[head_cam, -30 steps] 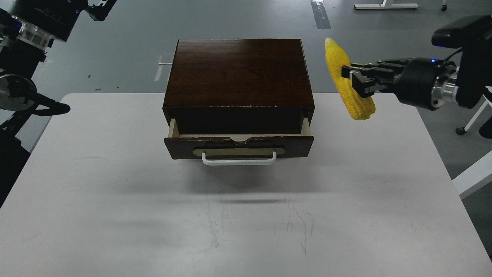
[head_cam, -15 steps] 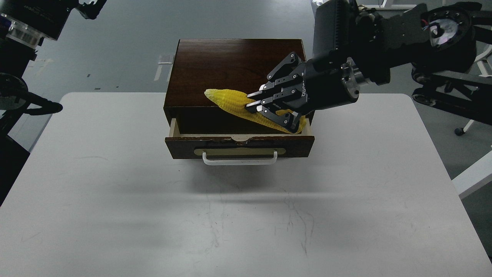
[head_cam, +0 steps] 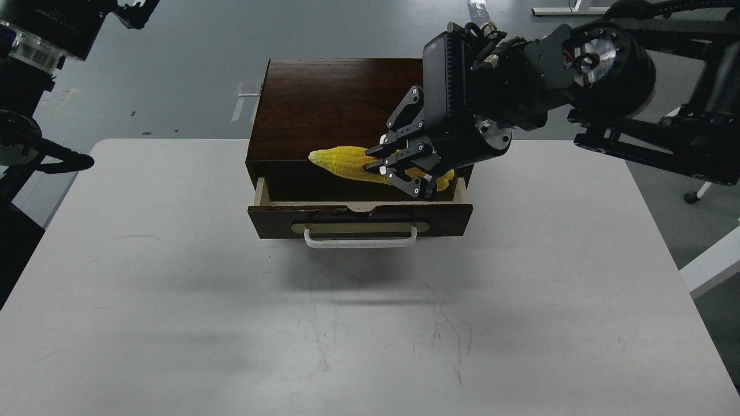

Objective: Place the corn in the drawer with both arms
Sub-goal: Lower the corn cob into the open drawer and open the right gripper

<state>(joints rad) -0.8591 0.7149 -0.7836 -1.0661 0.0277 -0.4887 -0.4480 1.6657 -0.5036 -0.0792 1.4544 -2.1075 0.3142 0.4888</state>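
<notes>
The dark brown cabinet (head_cam: 352, 104) stands at the back middle of the white table (head_cam: 173, 277). Its drawer (head_cam: 358, 217) is pulled partly open, with a white bar handle (head_cam: 359, 238) on the front. The yellow corn (head_cam: 347, 163) lies nearly level over the open drawer, tip pointing left. My right gripper (head_cam: 399, 170) is shut on the corn's thick right half, reaching in from the upper right. My left arm (head_cam: 34, 69) stays at the far left edge; its gripper end is cut off at the top edge.
The table's near half and both sides carry only faint scratches and shadows. Grey floor lies behind the cabinet. A white frame leg (head_cam: 711, 266) shows off the table's right edge.
My right gripper carried the corn from the right of the cabinet to over the open drawer, turning it from upright to nearly level, then lowered it slightly. The left arm has barely moved.
</notes>
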